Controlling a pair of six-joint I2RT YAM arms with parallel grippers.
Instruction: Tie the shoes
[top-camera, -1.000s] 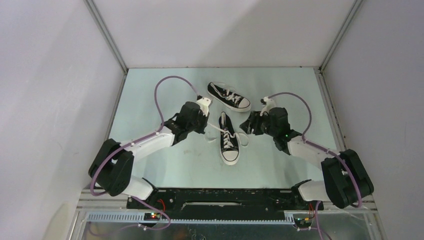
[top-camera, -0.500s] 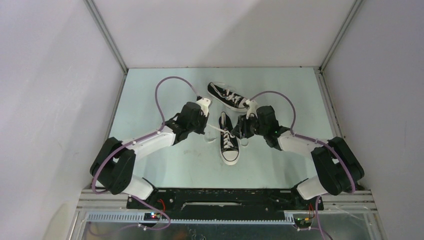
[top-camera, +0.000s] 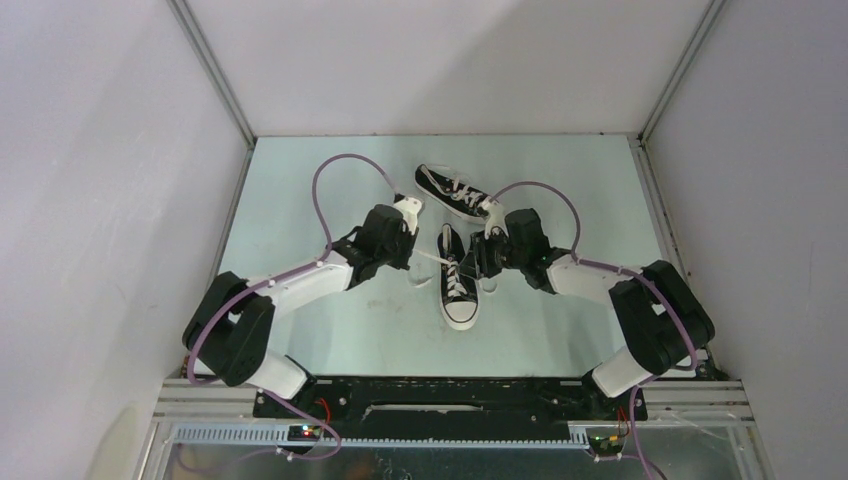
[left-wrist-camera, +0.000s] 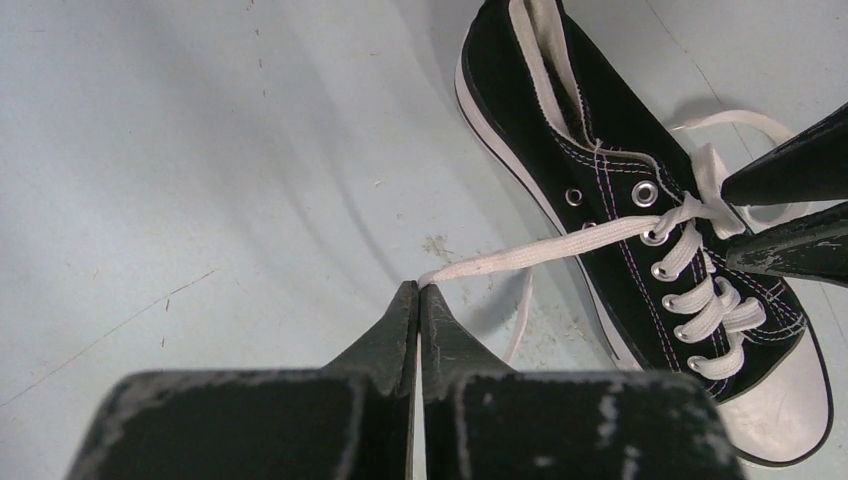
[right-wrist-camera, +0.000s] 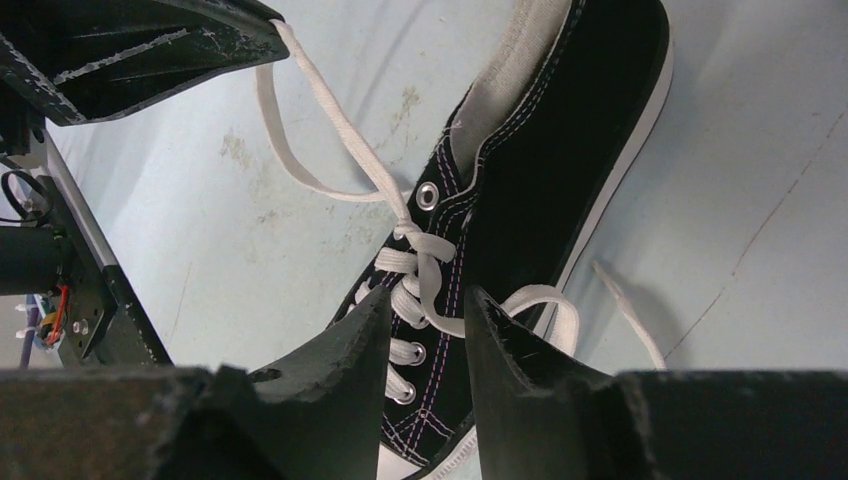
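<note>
Two black shoes with white laces lie on the table: the near shoe (top-camera: 457, 285) with its toe toward me and the far shoe (top-camera: 458, 193) behind it. My left gripper (left-wrist-camera: 418, 290) is shut on the end of a lace (left-wrist-camera: 540, 248), which runs taut to the near shoe's (left-wrist-camera: 610, 190) top eyelets. My right gripper (right-wrist-camera: 427, 296) hovers over the lacing of the same shoe (right-wrist-camera: 560, 150). Its jaws stand apart with a lace strand (right-wrist-camera: 432, 300) between them, not pinched. From the top view, the left gripper (top-camera: 412, 252) is left of that shoe and the right gripper (top-camera: 480, 262) is right of it.
A loose lace loop and end (right-wrist-camera: 600, 300) lie on the table beside the near shoe's right side. White walls enclose the pale table (top-camera: 300, 180) on three sides. Purple cables arch above both arms.
My right arm has swung left from beside the near shoe to over its lacing, and its jaws have narrowed. The left gripper keeps hold of the lace in the same place.
</note>
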